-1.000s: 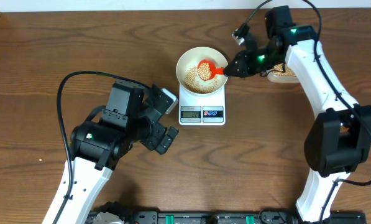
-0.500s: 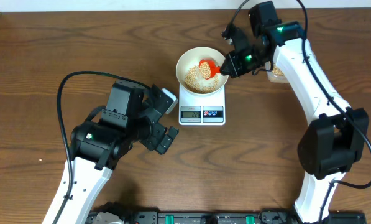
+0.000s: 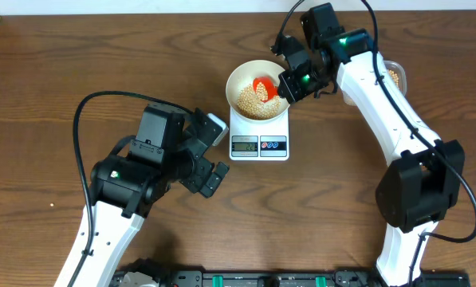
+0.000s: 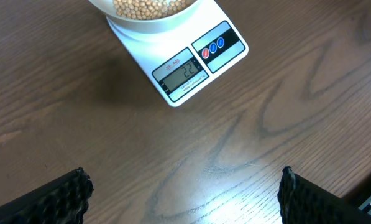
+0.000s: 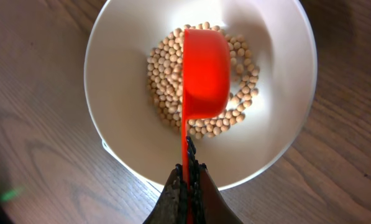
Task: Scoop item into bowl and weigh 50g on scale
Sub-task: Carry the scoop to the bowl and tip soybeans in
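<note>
The white bowl stands on the white scale at the table's upper middle, with a layer of tan beans in it. My right gripper is shut on the handle of a red scoop. The scoop is turned on its side over the beans; in the right wrist view the scoop hangs inside the bowl, above the right gripper. My left gripper stands open and empty, left of the scale. The scale display seems to read 22.
A clear tub with more beans sits at the back right, partly hidden behind the right arm. The left gripper hovers over bare wood left of the scale. A black rail runs along the table's front edge.
The right arm has swung left and back, carrying the scoop further over the bowl and rolling it onto its side. The tub behind it shows more. The left arm has not moved.
</note>
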{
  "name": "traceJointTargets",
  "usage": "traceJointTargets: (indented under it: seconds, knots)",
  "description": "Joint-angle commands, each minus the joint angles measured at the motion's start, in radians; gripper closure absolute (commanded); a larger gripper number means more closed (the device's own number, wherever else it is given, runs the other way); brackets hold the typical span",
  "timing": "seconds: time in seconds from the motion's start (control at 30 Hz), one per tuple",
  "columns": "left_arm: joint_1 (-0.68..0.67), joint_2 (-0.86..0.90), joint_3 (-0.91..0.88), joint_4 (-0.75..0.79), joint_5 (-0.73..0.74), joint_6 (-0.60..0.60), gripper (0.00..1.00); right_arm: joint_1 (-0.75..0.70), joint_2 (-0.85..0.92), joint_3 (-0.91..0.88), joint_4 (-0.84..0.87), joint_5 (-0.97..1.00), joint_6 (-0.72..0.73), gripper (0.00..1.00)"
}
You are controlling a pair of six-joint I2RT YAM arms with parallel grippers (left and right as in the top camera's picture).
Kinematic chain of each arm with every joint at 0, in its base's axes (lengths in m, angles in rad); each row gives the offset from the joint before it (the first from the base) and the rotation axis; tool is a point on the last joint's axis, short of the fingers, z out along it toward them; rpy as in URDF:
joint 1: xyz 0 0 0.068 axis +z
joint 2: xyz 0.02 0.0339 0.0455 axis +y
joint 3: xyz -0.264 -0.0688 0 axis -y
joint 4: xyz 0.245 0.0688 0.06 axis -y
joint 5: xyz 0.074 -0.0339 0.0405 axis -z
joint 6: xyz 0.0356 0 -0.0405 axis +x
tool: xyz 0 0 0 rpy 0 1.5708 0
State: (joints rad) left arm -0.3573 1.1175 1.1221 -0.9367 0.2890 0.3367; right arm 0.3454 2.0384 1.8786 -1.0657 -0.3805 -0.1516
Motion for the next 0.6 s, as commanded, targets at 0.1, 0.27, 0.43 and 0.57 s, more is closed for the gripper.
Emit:
traceJointTargets:
  seconds: [0.1, 0.27, 0.43, 0.57]
  knots:
    - [-0.003, 0.005, -0.008, 0.0, -0.003, -0.009, 0.02, 0.004, 0.0, 0.027, 0.0, 0.009, -0.028, 0.99]
    - [-0.003, 0.005, -0.008, 0.0, -0.003, -0.009, 0.02, 0.016, -0.004, 0.037, 0.0, 0.057, -0.03, 0.99]
    - [-0.003, 0.005, -0.008, 0.0, -0.003, -0.009, 0.02, 0.031, -0.006, 0.049, 0.0, 0.091, -0.038, 0.99]
    - [-0.003, 0.005, -0.008, 0.0, -0.003, -0.009, 0.02, 0.036, -0.006, 0.052, 0.001, 0.09, -0.038, 0.99]
